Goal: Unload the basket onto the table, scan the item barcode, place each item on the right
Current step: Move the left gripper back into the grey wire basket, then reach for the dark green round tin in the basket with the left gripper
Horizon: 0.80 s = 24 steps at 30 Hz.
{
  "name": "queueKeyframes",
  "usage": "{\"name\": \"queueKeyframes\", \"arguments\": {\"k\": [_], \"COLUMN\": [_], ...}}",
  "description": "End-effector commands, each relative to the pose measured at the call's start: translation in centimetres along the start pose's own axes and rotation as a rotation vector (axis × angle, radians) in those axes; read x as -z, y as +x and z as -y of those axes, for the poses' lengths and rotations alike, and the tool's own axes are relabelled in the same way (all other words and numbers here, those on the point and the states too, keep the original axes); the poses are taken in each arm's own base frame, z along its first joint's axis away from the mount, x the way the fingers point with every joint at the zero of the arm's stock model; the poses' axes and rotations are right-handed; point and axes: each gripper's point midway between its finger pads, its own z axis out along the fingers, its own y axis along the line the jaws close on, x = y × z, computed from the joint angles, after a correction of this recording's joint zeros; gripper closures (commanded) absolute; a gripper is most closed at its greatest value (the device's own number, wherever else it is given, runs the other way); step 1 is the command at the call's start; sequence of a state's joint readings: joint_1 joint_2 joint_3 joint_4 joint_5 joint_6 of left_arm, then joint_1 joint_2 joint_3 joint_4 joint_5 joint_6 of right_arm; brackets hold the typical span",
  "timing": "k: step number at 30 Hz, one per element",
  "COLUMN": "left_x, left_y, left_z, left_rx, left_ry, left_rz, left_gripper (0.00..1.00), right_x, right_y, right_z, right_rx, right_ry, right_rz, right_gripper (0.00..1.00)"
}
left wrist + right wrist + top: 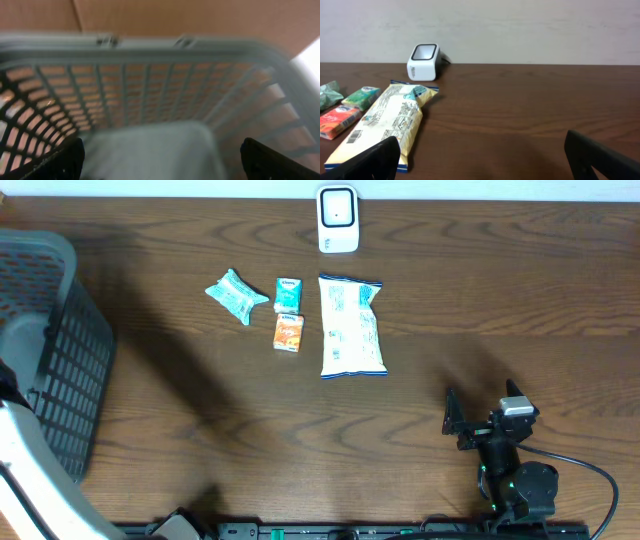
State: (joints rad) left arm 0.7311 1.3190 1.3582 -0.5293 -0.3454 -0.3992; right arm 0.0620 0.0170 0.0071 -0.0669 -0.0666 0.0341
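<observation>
Overhead view of a dark brown wooden table (500, 300) with visible grain.

A white barcode scanner (338, 220), a rounded upright box with a dark window in its face, stands at the far edge near the middle. Four items lie in a loose group in front of it, well apart from it. The largest is a long, flat, white snack bag (351, 326) with blue crimped ends, lying lengthwise; the right wrist view shows a printed barcode (354, 136) near its closest end, facing up. Just to its left are two small rectangular cartons, one teal (288, 294) and one orange (289, 332), the teal one farther back. Left of those lies a crinkled teal packet (237, 295), tilted.

A grey plastic basket (60, 330) with lattice walls fills the table's left side.

The right gripper (482, 398), black, sits at the near right of the table, well apart from the items and pointing toward the far edge. Its fingers are spread wide and hold nothing. Bare table lies between it and the snack bag.

The left gripper (170, 165) shows only in its own wrist view, which is blurred. Two dark fingertips sit in the bottom corners, spread wide with nothing between them. It hangs over the inside of the basket, with brown cardboard (200, 15) beyond the rim.
</observation>
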Motion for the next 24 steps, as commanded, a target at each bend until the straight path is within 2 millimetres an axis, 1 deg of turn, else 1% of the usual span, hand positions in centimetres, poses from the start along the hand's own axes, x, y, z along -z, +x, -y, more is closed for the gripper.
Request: {"name": "queueKeyframes", "arguments": {"k": [1,3,6,10,14,17,20,24], "left_x": [-3.5,-5.4,-7.8,-9.6,-10.0,-9.6,-8.8,-8.5], "left_y": [2.7,4.5,7.0,10.3,12.5,13.6,14.6,15.5], "left_z": [-1.6,-2.6,-4.3,-7.1,-9.6,-11.0,-12.0,-12.4], "left_rx": [-0.017,-0.004,0.050,0.108,0.160,0.201,0.248,0.243], "left_ry": [-0.091,-0.143,-0.223,-0.340,-0.441,-0.503,-0.559,-0.577], "left_rz": [-0.100,-0.162,-0.242,-0.350,-0.429,-0.471,-0.504,-0.526], "left_gripper": [0.02,0.02,0.02,0.02,0.02,0.02,0.02,0.02], "right_x": [0.0,0.0,0.0,0.0,0.0,0.0,0.0,0.0], "right_y": [0.1,0.1,0.1,0.1,0.1,0.1,0.1,0.1], "right_z": [0.2,0.2,0.2,0.2,0.2,0.2,0.2,0.2], "right_rx": [-0.011,-0.011,-0.011,-0.011,-0.011,-0.011,-0.011,-0.011], "right_ry": [0.011,0.011,0.011,0.011,0.011,0.011,0.011,0.011], "right_rz": [-0.003,-0.003,-0.003,-0.003,-0.003,-0.003,-0.003,-0.003], "right_gripper": [0.01,0.01,0.01,0.01,0.01,0.01,0.01,0.01]}}
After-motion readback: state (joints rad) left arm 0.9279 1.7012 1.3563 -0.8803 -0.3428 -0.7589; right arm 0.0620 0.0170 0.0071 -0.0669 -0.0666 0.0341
